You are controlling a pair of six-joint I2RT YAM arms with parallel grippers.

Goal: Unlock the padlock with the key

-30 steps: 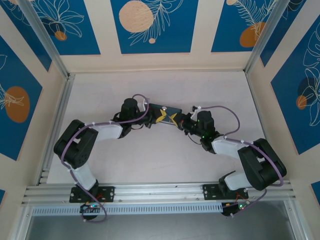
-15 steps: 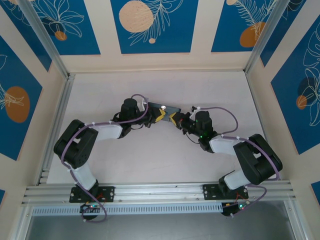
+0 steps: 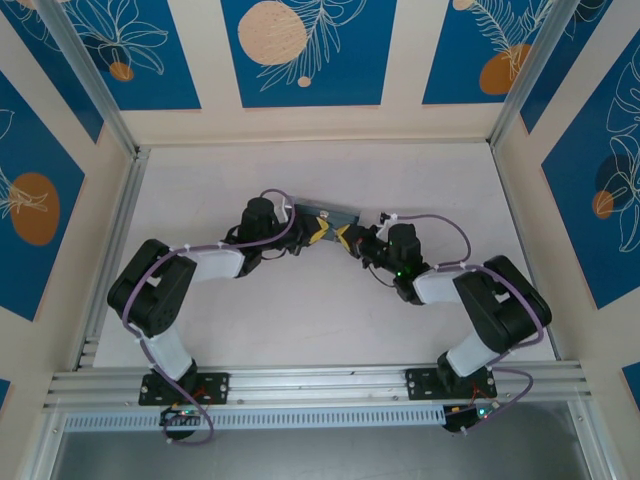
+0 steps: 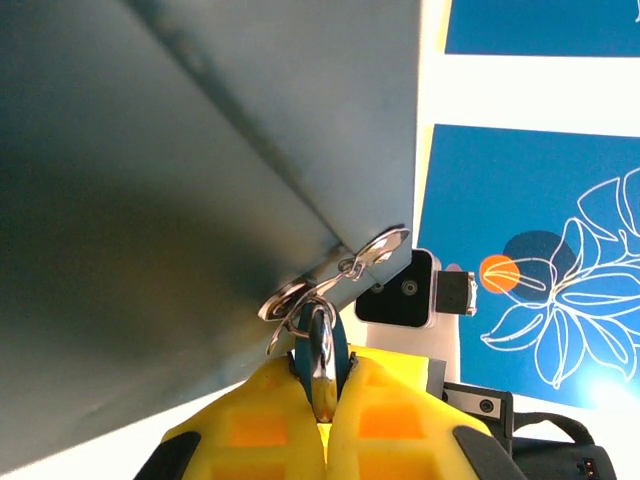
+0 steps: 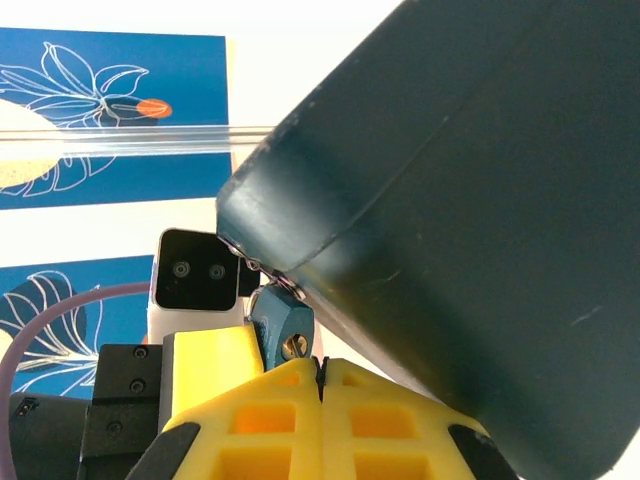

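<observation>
Gripping the padlock [image 4: 320, 352], the left fingers [image 4: 250, 425] hold it lengthwise, pointing away toward the hasp [image 4: 345, 268] of a dark box [image 4: 150, 200]. The right fingers [image 5: 255, 420] are clenched on the key [image 5: 321, 367], a thin sliver aimed just beside the padlock.

Top view high, looking down, both wrist views very close, facing each other across one dark box [image 3: 322, 212]
</observation>
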